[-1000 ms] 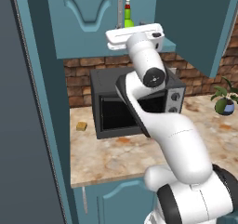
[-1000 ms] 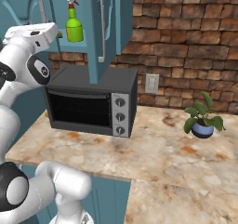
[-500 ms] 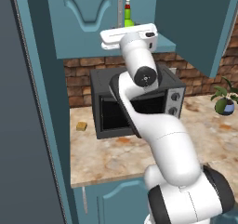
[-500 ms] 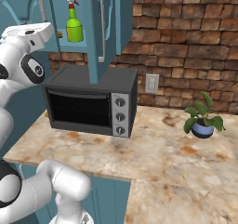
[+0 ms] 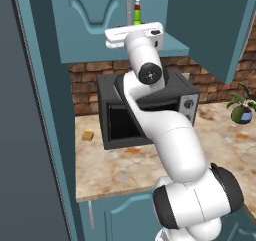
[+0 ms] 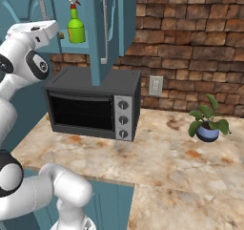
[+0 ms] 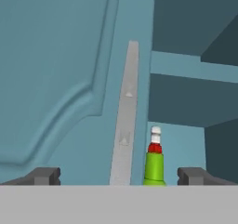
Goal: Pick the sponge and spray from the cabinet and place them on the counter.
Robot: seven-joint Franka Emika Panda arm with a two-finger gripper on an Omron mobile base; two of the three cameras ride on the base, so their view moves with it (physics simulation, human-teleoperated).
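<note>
The arm has been swung further left across the frames, the hand raised to the cabinet shelf. The end effector is held wide, the spray framed right of centre, low in the hand view. It should be centred on the bottle's body, clear of the door handle, before closing.

You see a green plastic spray bottle with a white-and-red top, set against the teal-blue arched-panel wall cabinet and its silver bar handle. The flat stone counter is beige, marbled with orange-brown blotches. Behind it you have a red-brown brick wall, a black boxy toaster oven with a grey knob panel, and a green-leafed plant in a blue pot.
</note>
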